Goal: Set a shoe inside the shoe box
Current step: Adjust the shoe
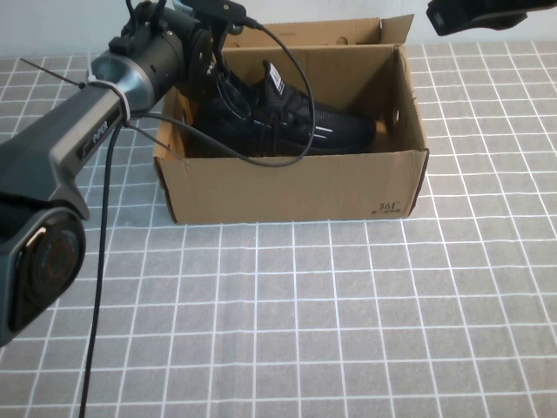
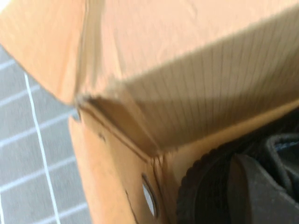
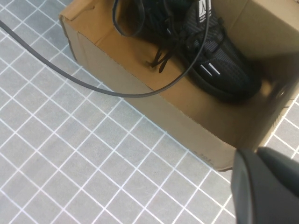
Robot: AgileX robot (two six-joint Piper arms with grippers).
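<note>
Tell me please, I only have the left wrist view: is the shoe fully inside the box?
Observer: The high view shows the shoe lying inside the shoe box, toe toward the robot's right.
Operator: Where is the left gripper?
Observer: The left gripper is at the box's left end, over the heel.
Operator: And the right one?
Observer: The right gripper hangs above the table beyond the box's far right corner, away from the shoe.

Table (image 1: 348,331): grey surface ruled with thin white lines into a grid of squares, running across the whole near area and out to both sides. Pale plain wall (image 1: 52,26) behind its far edge. Grid lines appear straight and evenly spaced.
</note>
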